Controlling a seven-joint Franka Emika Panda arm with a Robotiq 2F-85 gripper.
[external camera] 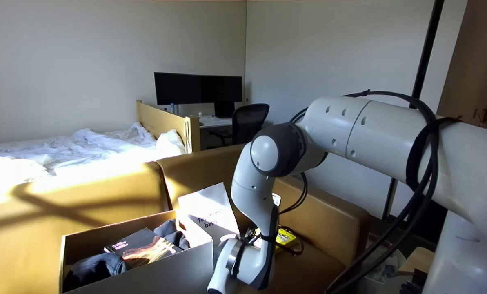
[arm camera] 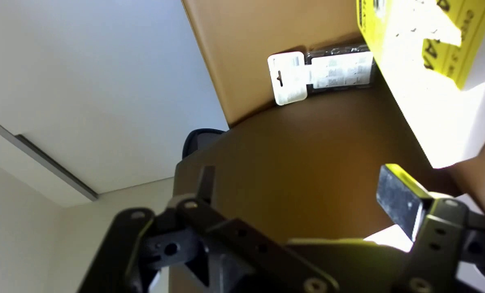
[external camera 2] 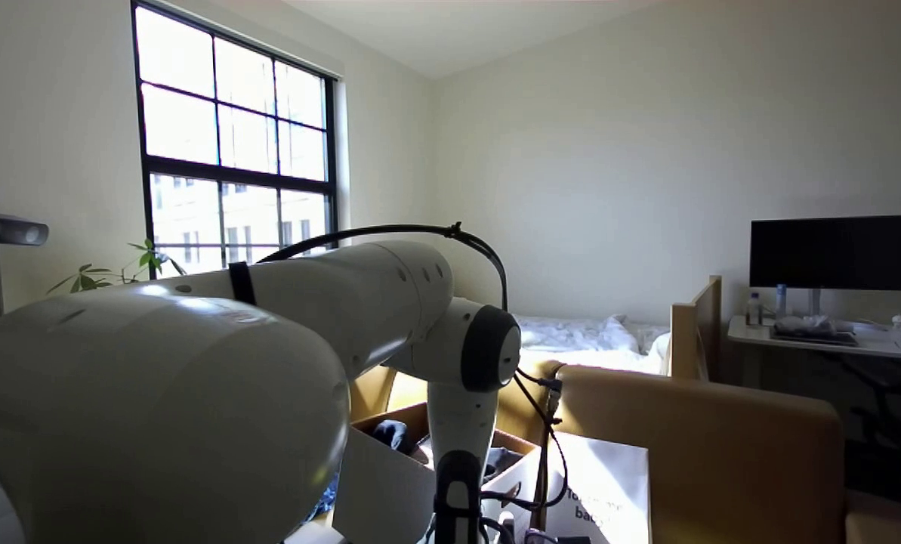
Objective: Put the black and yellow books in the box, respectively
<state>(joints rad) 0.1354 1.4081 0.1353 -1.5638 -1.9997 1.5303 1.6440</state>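
The black book [external camera: 139, 243] lies tilted on dark cloth inside the cardboard box [external camera: 161, 271] in an exterior view. That box [external camera 2: 390, 483] is partly behind the arm in an exterior view. On the sofa seat is the yellow book [external camera: 286, 239], half hidden by the arm. In the wrist view the yellow book [arm camera: 472, 38] sits at the top right, partly washed out by sunlight and cut off by the frame edge. My gripper [arm camera: 303, 189] stands open above the brown seat, nothing between its fingers; the book is beyond and right of them. Its fingertips are hidden in both exterior views.
A blister pack [arm camera: 327, 71] leans against the sofa back beside the yellow book. The white item with text [external camera: 210, 210] stands upright between box and arm. Dark cloth [external camera: 96, 267] fills part of the box. Cables [external camera: 294, 241] hang around the wrist.
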